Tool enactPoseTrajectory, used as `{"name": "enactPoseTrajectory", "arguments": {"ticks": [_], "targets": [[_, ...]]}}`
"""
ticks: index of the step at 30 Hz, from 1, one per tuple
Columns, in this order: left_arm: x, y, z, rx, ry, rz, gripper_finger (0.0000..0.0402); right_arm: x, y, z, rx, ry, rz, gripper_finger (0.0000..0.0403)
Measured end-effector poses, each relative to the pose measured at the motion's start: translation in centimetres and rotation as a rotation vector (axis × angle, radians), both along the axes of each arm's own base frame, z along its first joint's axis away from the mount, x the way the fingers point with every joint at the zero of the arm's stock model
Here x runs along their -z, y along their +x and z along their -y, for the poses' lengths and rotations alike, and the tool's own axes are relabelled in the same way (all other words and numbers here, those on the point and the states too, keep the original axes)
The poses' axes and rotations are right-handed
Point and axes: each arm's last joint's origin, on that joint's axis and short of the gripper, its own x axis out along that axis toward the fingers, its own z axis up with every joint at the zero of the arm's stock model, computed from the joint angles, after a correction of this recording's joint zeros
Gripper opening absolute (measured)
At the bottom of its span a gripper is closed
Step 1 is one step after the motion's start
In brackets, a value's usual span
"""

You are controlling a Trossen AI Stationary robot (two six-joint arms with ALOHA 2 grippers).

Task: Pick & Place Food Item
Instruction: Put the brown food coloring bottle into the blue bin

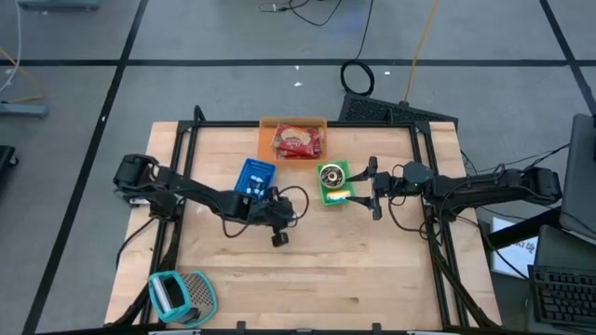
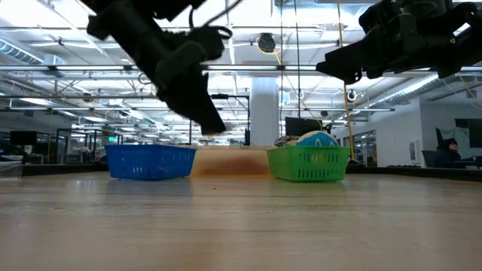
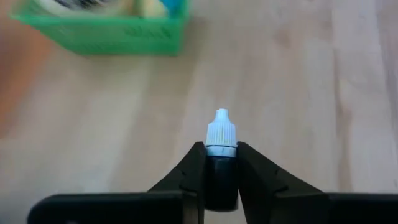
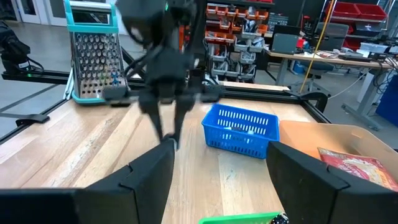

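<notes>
A small dark bottle with a white dropper cap (image 3: 221, 127) sits between the fingers of my left gripper (image 3: 221, 163), which is shut on it over the table's middle (image 1: 278, 234). In the low view this gripper (image 2: 212, 125) hangs above the tabletop. A blue basket (image 1: 254, 178) stands just beyond it and a green basket (image 1: 333, 182), holding items, to its right. My right gripper (image 1: 374, 191) waits open beside the green basket, nothing between its fingers (image 4: 149, 177). My left gripper pinches the bottle's dark body (image 3: 221, 171) between its two fingers, just below the white cap. The fingers slant down from the table's left side. The cap end sticks out past the fingertips, and the bottle looks lifted clear of the wood.
A cardboard box with a red packet (image 1: 297, 140) stands at the far edge behind the baskets. A teal-handled grater (image 1: 177, 294) lies at the near left corner. Bare wood (image 1: 354, 270) stretches across the near half of the table.
</notes>
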Motion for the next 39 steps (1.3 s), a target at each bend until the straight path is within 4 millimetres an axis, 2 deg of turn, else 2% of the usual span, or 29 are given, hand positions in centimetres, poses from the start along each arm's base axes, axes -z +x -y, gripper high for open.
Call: {"name": "enactPoseTrajectory", "arguments": {"ticks": [4, 9, 14, 18, 24, 28, 32, 39], "targets": [[-1.9, -1.2, -0.5, -0.064, 0.090, 0.003, 0.0066, 0.0, 0.0, 0.0, 0.000, 0.001, -0.003, 0.0242], [-3.7, -4.0, -1.7, -0.174, 0.153, -0.108, 0.0059, 0.2, 0.0, 0.0, 0.000, 0.010, -0.016, 0.0242], [-4.4, -6.8, -3.4, -0.309, 0.189, -0.265, 0.0059, 0.2, 0.0, 0.0, 0.000, 0.010, -0.016, 0.0242], [-3.8, -8.2, -4.5, -0.382, 0.189, -0.394, 0.0059, 0.2, 0.0, 0.0, 0.000, 0.010, -0.021, 0.0242], [-1.7, -8.3, -5.2, -0.388, 0.044, -0.441, 0.0060, 0.2, 0.0, 0.0, 0.000, 0.006, -0.023, 0.0242], [-1.0, -8.0, -5.2, -0.382, -0.014, -0.434, 0.0058, 0.3, 0.0, 0.0, 0.000, 0.007, -0.032, 0.0242], [-1.0, -7.3, -5.0, -0.337, -0.069, -0.381, 0.0063, 0.3, 0.0, 0.0, 0.000, 0.006, -0.030, 0.0242], [-1.2, -6.8, -5.4, -0.316, -0.051, -0.332, 0.0065, 0.3, 0.0, 0.0, 0.000, 0.005, -0.029, 0.0242]]}}
